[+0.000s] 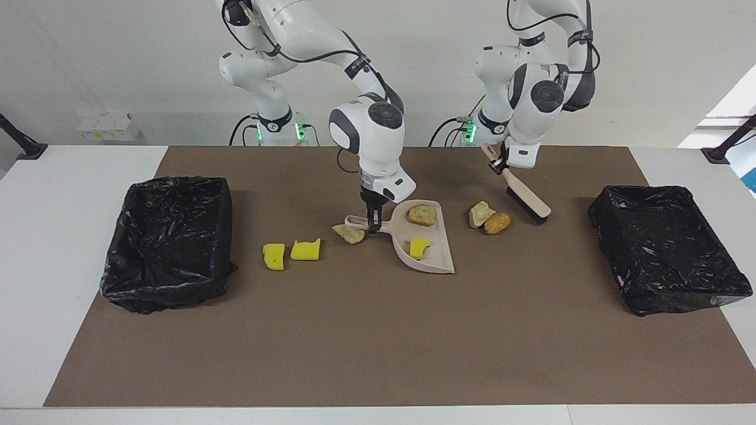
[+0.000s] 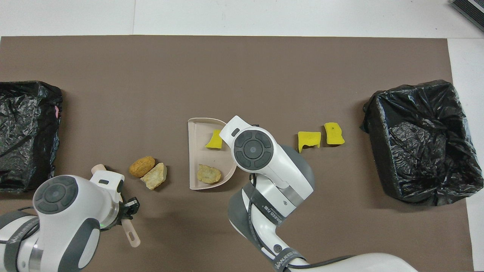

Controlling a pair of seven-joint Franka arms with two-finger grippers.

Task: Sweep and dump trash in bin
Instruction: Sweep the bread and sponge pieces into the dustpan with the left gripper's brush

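My right gripper (image 1: 373, 226) is shut on the handle of the beige dustpan (image 1: 440, 255), which lies flat mid-mat; in the overhead view the wrist hides the handle, and the pan (image 2: 198, 132) shows. A brown chunk (image 1: 422, 214) and a yellow sponge piece (image 1: 419, 248) lie in the pan. A tan chunk (image 1: 349, 234) lies beside the handle. Two yellow sponge pieces (image 1: 273, 257) (image 1: 306, 250) lie toward the right arm's end. My left gripper (image 1: 502, 165) is shut on a brush (image 1: 527, 198), its bristles low beside two chunks (image 1: 481, 213) (image 1: 497, 222).
Two bins lined with black bags stand on the brown mat, one at the right arm's end (image 1: 171, 195) and one at the left arm's end (image 1: 667, 198). Bare mat stretches from the trash to the table edge farthest from the robots.
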